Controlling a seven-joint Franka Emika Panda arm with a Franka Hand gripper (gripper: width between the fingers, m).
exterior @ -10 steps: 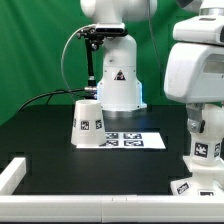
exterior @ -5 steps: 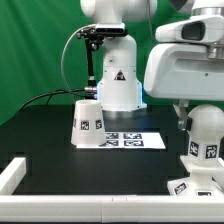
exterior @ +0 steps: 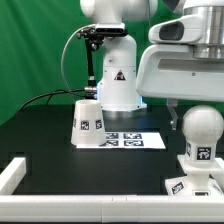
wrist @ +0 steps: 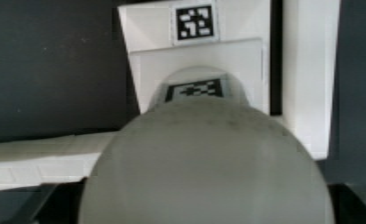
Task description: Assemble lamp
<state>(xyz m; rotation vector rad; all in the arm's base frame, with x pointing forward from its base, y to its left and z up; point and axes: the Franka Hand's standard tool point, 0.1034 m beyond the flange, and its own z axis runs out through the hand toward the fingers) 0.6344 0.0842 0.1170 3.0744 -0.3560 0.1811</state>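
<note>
The white rounded bulb (exterior: 201,138) stands upright on the angular base (exterior: 193,186) at the exterior view's right front. My gripper (exterior: 198,112) is over the bulb's dome, one finger (exterior: 175,112) against its left side, the other out of frame. The jaws look shut on the bulb. In the wrist view the bulb (wrist: 206,165) fills the space between the jaws and the finger pads show on both sides; the tagged base (wrist: 198,60) lies beyond it. The tapered cone shade (exterior: 87,122) stands alone at the left middle.
The marker board (exterior: 132,140) lies flat right of the shade. The white robot pedestal (exterior: 117,78) stands behind it. A white frame rail (exterior: 90,203) runs along the front, with a corner at the left (exterior: 10,175).
My hand has turned about the bulb and now looks wider, reaching further toward the exterior view's left. The bulb has stayed on the base, and its dome is now more exposed.
</note>
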